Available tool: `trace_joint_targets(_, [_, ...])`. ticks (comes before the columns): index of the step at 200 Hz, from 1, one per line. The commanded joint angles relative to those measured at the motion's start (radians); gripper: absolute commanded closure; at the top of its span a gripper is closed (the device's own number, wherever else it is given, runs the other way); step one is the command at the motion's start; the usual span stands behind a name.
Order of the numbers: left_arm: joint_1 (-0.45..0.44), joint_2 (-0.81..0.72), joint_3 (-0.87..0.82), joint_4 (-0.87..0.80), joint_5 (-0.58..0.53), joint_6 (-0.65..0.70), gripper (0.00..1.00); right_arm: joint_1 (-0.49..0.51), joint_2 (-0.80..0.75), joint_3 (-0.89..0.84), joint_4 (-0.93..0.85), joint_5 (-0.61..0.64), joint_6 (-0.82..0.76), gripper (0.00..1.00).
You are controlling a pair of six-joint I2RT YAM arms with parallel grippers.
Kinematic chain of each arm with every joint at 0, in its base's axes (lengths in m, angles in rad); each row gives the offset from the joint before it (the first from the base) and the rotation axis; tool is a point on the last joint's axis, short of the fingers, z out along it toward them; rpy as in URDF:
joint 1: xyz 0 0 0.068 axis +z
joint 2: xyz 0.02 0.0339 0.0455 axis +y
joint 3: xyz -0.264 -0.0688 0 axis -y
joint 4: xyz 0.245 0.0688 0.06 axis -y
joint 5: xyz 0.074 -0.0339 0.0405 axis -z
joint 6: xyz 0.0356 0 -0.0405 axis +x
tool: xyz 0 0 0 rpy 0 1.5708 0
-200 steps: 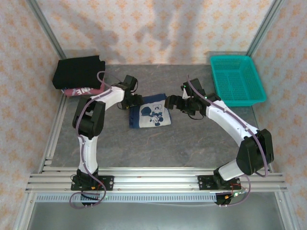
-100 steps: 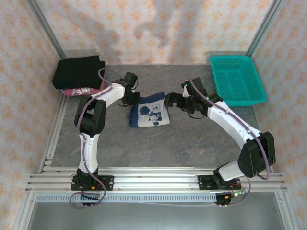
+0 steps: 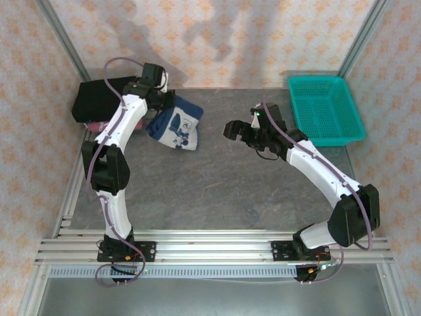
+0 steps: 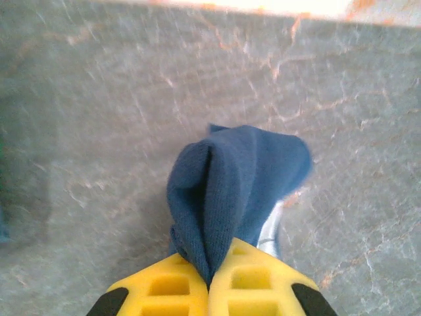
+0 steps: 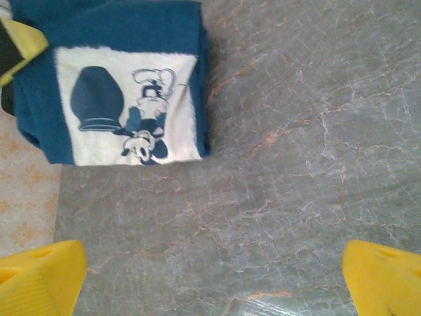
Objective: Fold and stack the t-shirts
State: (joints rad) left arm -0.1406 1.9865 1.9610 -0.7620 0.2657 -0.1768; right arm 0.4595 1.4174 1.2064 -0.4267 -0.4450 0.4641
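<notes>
– What do the arms look like?
– They match. The left arm (image 3: 125, 122) and right arm (image 3: 316, 168) have white shells on the long links and black housings at the joints.
– Any wiring?
– A greyish-purple cable (image 3: 122, 60) runs loose along the outside of each.
– And the ends?
– The left gripper (image 4: 210, 286) has yellow fingers (image 4: 171, 286) with square recesses and black outer corners. The right gripper (image 5: 210, 276) is the same yellow.
– Mounts?
– Each has a black base (image 3: 118, 249).

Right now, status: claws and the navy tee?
Left claw shut on folded navy blue cartoon-print t-shirt, near black folded t-shirt. Right claw open, holding nothing. Path looks clear.
</notes>
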Motion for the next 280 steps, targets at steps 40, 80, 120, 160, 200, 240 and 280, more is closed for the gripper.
trace_joint_targets(40, [0.075, 0.027, 0.315, -0.157, -0.002, 0.147, 1.0, 0.007, 0.028, 0.073, 0.051, -0.009, 0.025, 0.0])
trace_joint_targets(80, [0.134, 0.12, 0.569, -0.221, 0.034, 0.163, 1.0, 0.007, 0.068, 0.114, 0.037, -0.017, 0.016, 0.0])
trace_joint_targets(120, [0.201, 0.118, 0.62, -0.178, 0.052, 0.144, 1.0, 0.007, 0.131, 0.175, 0.025, -0.034, 0.006, 0.0])
trace_joint_targets(160, [0.267, 0.108, 0.646, -0.131, 0.054, 0.119, 1.0, 0.007, 0.197, 0.21, 0.059, -0.065, 0.023, 0.01])
trace_joint_targets(200, [0.318, 0.091, 0.659, -0.102, 0.09, 0.102, 1.0, 0.007, 0.241, 0.25, 0.044, -0.076, 0.006, 0.01])
trace_joint_targets(240, [0.356, 0.084, 0.651, -0.093, 0.1, 0.097, 1.0, 0.007, 0.282, 0.287, 0.031, -0.092, -0.002, 0.01])
trace_joint_targets(280, [0.401, 0.081, 0.641, -0.084, 0.125, 0.091, 1.0, 0.007, 0.299, 0.309, 0.018, -0.09, -0.009, 0.0])
